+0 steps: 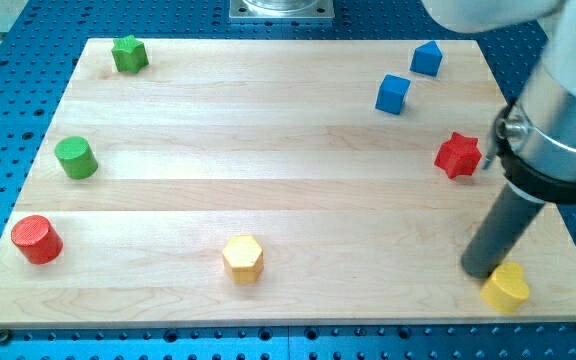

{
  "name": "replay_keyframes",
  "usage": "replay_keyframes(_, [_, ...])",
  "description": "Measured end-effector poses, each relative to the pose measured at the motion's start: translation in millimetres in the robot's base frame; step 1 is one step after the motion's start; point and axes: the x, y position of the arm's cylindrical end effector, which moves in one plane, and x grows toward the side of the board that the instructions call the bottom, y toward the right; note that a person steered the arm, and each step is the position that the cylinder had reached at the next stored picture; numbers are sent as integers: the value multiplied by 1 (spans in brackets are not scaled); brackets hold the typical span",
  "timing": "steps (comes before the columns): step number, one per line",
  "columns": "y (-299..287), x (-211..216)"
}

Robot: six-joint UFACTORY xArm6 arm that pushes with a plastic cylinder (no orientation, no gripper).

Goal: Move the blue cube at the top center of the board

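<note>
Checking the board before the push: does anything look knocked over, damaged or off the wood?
Nothing stands out. All eight blocks sit flat on the wooden board; my tip rests beside the yellow heart, far from the blue cube.

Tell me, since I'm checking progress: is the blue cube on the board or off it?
On the board: the blue cube sits flat on the wood, inside the edge. My tip is far off.

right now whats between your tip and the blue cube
In the camera view, the red star block lies slightly right of the line from my tip up to the blue cube; the rest is bare wooden board.
</note>
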Motion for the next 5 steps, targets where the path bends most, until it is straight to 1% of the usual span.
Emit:
replay_keyframes(1, [-40,-27])
replay_keyframes(2, [-112,-60])
replay_keyframes(3, [-115,-116])
replay_keyframes(4, [-114,-135])
replay_keyframes(5, [-85,-174])
